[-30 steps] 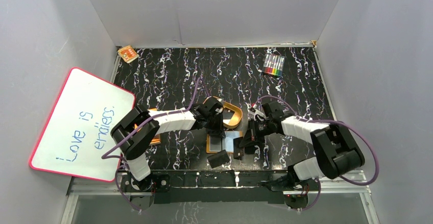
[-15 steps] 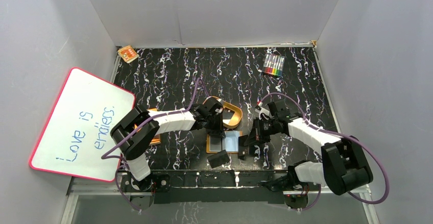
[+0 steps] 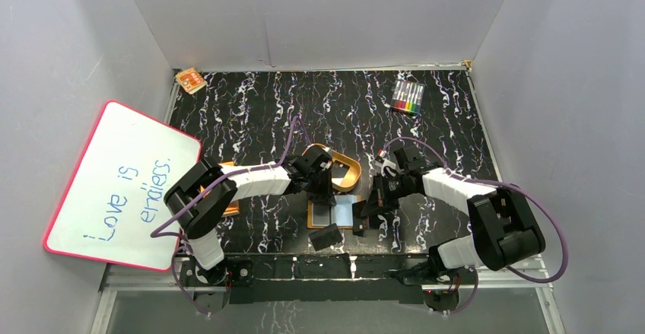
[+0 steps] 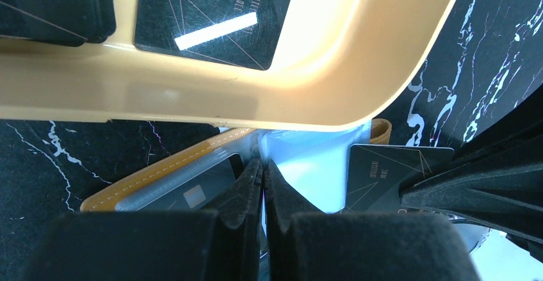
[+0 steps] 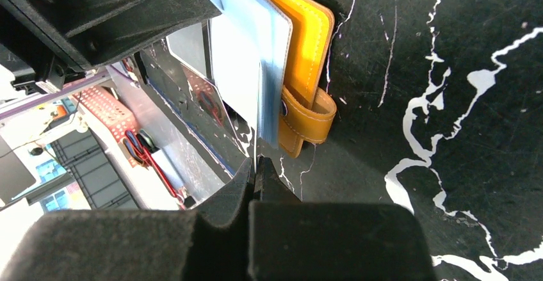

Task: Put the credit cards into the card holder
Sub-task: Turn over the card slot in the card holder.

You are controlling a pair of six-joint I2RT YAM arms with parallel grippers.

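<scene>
Right wrist: right end effector apparently clamps edge-on card, pointing toward card holder.

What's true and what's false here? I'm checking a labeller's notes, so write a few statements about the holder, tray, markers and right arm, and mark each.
The card holder lies open on the table. True.
Black cards lie inside the tan tray. True.
The marker pack sits beside the whiteboard. False: it is at the far right, and the whiteboard is on the left.
The right end effector is wide open. False: it is shut on a black card.
</scene>
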